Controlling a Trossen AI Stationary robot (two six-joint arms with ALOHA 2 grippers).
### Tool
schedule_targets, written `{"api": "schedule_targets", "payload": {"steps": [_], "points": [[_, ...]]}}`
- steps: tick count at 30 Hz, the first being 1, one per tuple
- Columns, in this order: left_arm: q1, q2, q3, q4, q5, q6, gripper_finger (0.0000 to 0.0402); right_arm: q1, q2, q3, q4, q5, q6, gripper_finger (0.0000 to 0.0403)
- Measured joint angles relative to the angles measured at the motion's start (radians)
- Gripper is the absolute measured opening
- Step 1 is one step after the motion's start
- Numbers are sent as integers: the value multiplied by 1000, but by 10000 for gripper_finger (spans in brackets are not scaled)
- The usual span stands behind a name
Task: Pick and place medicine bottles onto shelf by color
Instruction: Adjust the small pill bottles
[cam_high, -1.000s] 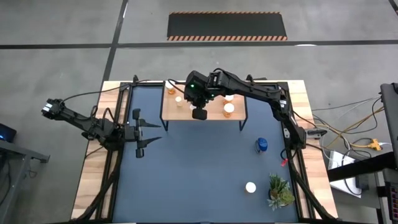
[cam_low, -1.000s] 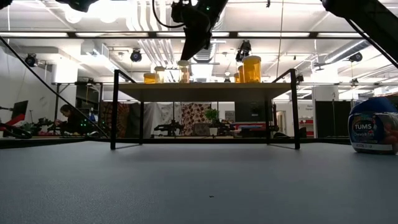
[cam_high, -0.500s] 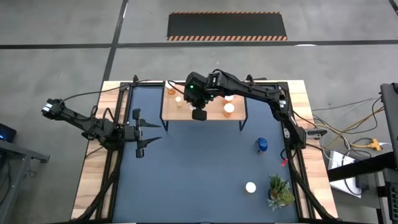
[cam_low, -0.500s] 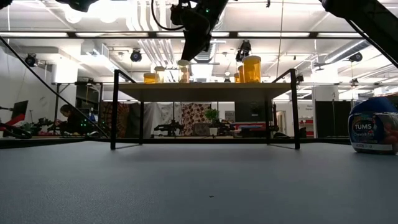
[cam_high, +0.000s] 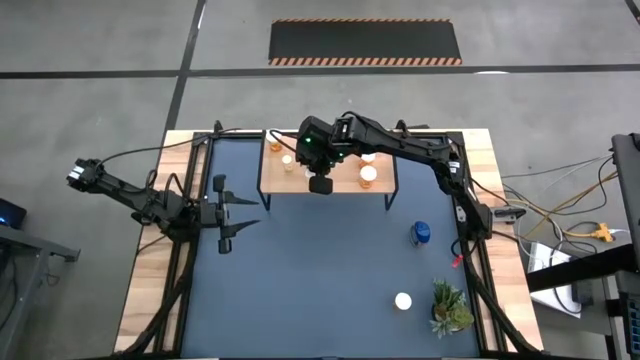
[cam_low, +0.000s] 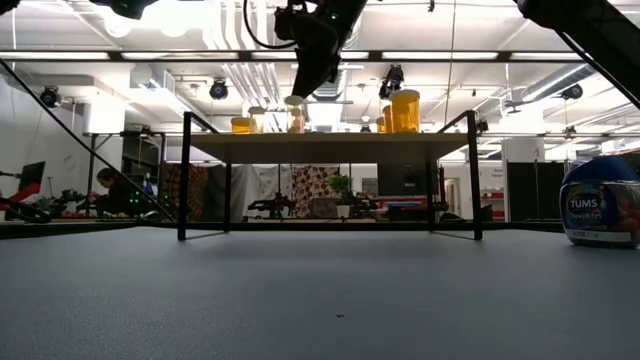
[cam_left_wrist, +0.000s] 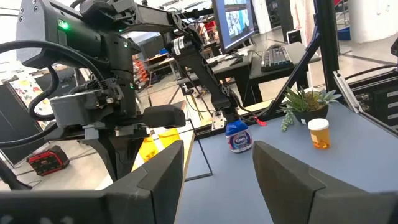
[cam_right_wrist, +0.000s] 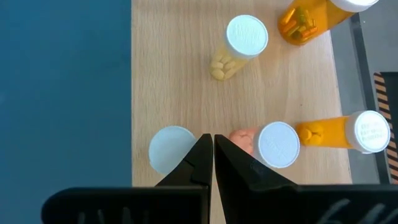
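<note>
Wooden and pale, the shelf (cam_high: 330, 185) stands at the upper middle of the high view on thin black legs, already carrying several white-capped medicine bottles (cam_right_wrist: 247, 37). The right pincer (cam_high: 320, 184) hangs over the shelf's front edge, its fingers pressed together and holding nothing; in the right wrist view the tips sit between two white caps without gripping either.

Off the shelf, two bottles remain on the dark blue desk (cam_high: 320, 290): a blue bottle (cam_high: 421, 234) at the right middle of the high view and a white-capped bottle (cam_high: 403, 300) at the lower right, just beside a small green plant (cam_high: 449, 308). Both stand upright, long axis vertical, so a top-down or side grasp looks open.

Both lie toward the lower right from the right pincer, well apart from it, on the right arm's own side. The left pincer (cam_high: 226, 212), fingers spread and empty, waits at the left middle, much farther off. The right arm is likely the one to fetch them.
</note>
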Motion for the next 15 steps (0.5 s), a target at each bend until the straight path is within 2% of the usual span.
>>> {"api": "schedule_targets", "payload": {"steps": [15], "points": [[0, 0, 0, 0, 0, 0, 176, 0, 0, 0, -8, -30, 9, 9]]}}
